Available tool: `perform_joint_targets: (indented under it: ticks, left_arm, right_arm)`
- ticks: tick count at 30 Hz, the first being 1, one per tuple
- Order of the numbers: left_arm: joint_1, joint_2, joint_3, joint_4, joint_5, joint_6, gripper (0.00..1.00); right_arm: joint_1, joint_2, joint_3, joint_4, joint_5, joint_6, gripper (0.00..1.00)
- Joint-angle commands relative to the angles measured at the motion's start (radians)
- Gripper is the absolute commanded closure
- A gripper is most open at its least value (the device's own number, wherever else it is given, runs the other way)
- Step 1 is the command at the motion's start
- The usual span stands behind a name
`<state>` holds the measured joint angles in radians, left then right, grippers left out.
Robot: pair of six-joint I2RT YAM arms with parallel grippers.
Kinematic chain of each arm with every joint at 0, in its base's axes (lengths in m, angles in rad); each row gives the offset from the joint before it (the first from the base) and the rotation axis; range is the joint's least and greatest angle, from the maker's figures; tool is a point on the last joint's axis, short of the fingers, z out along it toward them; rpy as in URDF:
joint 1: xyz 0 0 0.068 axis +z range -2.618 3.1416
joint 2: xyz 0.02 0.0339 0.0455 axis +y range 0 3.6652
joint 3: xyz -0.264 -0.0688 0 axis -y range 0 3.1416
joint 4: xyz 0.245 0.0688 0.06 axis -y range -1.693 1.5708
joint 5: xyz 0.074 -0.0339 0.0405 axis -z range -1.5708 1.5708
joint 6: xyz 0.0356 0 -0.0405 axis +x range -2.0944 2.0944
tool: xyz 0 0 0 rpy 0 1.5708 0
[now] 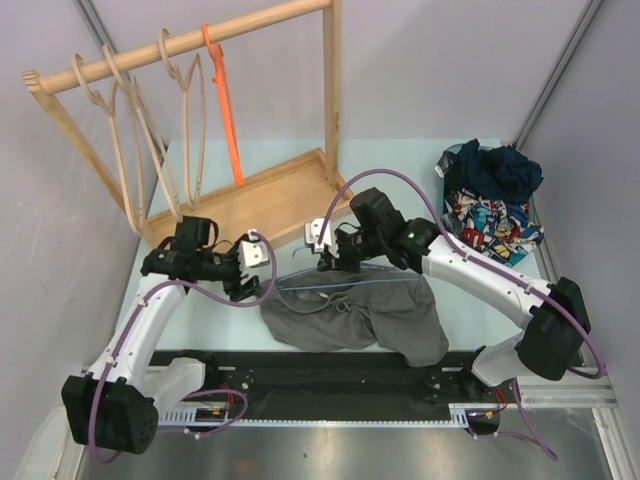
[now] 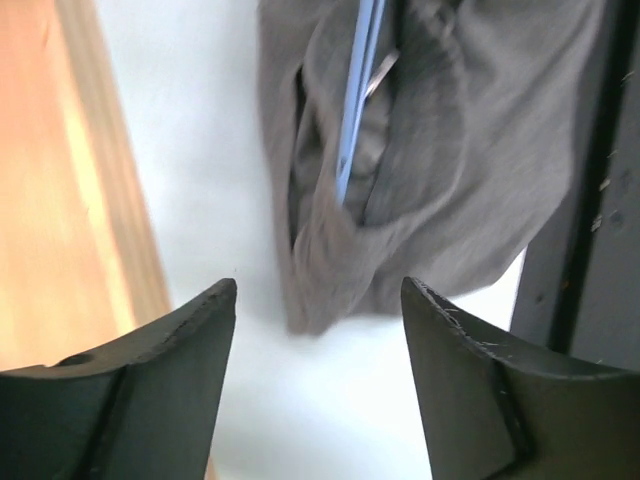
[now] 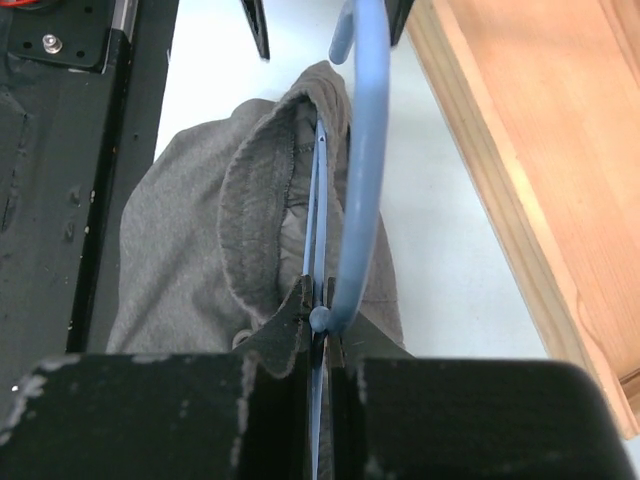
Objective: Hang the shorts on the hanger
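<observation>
The dark grey shorts (image 1: pixel 365 318) lie bunched on the table in front of the arms. The thin light-blue hanger (image 1: pixel 330 284) runs through their waist opening, its wire showing in the left wrist view (image 2: pixel 352 110). My right gripper (image 3: pixel 320 305) is shut on the hanger (image 3: pixel 358 180) at the base of its hook, just above the shorts' waistband (image 3: pixel 250 210). In the top view the right gripper (image 1: pixel 338 262) sits over the shorts' upper edge. My left gripper (image 1: pixel 243 283) is open and empty, just left of the shorts (image 2: pixel 440 150), its fingertips (image 2: pixel 215 305) above bare table.
A wooden rack (image 1: pixel 240 195) with several wooden hangers (image 1: pixel 130 150) and an orange hanger (image 1: pixel 225 105) stands at the back left. A navy garment (image 1: pixel 500 170) and cartoon-print cloth (image 1: pixel 490 222) lie at the right. A black rail (image 1: pixel 330 385) runs along the near edge.
</observation>
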<state>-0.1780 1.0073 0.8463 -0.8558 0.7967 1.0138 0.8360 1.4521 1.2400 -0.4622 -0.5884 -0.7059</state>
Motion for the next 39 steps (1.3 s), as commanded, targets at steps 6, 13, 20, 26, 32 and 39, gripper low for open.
perform_joint_targets:
  ticks: [6,13,20,26,32,39]
  left_arm:
    - [0.049,0.043,-0.076,0.041,0.038,0.189,0.15]
    - [-0.13,0.119,-0.087,0.221,0.013,0.046,0.37]
    - [-0.183,0.119,-0.095,0.236,0.022,-0.001,1.0]
    - [-0.184,0.068,-0.108,0.202,-0.002,0.028,1.0]
    - [-0.186,0.045,-0.095,0.172,-0.01,0.061,1.0]
    - [-0.218,0.014,-0.07,0.149,-0.047,0.089,1.0]
  right_arm:
    - [-0.014,-0.035,-0.016,0.105,-0.106,-0.03,1.0]
    - [-0.005,-0.042,-0.017,0.155,-0.105,-0.003,1.0]
    - [-0.011,-0.075,-0.022,0.14,-0.08,0.029,1.0]
    - [-0.089,-0.212,-0.022,0.03,-0.005,0.146,0.2]
    - [-0.274,-0.345,-0.02,-0.047,0.082,0.406,0.0]
    - [-0.419,-0.167,-0.014,-0.213,0.032,0.405,0.16]
